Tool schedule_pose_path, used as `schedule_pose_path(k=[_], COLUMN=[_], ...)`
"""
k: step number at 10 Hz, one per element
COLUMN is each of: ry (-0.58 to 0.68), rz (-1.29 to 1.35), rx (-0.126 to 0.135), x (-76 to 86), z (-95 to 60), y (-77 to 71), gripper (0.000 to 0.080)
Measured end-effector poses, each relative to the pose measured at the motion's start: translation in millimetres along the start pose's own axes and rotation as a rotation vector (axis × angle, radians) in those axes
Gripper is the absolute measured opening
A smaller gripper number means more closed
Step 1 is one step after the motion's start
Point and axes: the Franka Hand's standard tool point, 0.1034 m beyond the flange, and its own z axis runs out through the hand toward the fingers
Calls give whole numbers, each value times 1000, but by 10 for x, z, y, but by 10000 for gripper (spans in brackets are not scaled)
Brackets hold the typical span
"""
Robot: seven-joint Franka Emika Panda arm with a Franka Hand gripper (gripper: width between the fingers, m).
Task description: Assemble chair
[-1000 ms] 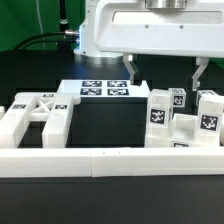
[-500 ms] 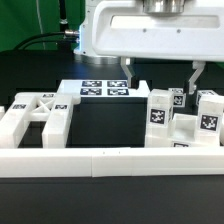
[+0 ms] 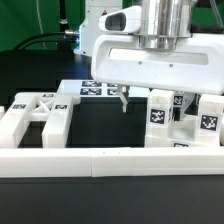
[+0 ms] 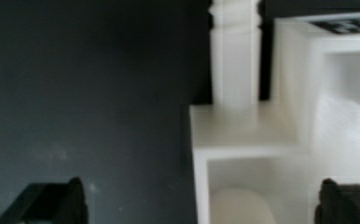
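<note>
The chair lies in loose matte-white pieces with black-and-white tags. The flat X-braced panel (image 3: 35, 112) is at the exterior view's left. Square posts and frame pieces (image 3: 160, 115) stand grouped at the exterior view's right. My gripper (image 3: 155, 100) is open and low over this right group, its left finger (image 3: 123, 99) hanging just beside the nearest post. In the wrist view my gripper (image 4: 198, 203) is open and holds nothing. A white chair piece (image 4: 266, 140) with a slim upright bar lies between and ahead of the two dark fingertips (image 4: 52, 200).
The marker board (image 3: 100, 88) lies flat at the back behind the gripper. The long low white border rail (image 3: 100, 160) runs across the front. Bare black table (image 3: 105, 125) shows between the panel and the right group.
The gripper has come almost straight down beside the right group of pieces. It stays open. The pieces have not moved.
</note>
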Motion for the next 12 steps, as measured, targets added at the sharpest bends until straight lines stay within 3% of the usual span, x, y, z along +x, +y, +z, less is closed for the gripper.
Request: schedule_pose_path(k=[5, 7, 8, 9, 10, 12], ry=[-6, -6, -6, -6, -6, -6], rz=[-9, -11, -11, -11, -11, -11], rx=[-20, -21, -21, -21, -21, -21], x=[11, 7, 8, 7, 7, 6], z=[242, 250, 251, 252, 253, 253], y=[2, 4, 2, 3, 3, 3], gripper=[648, 648, 558, 362, 362, 92])
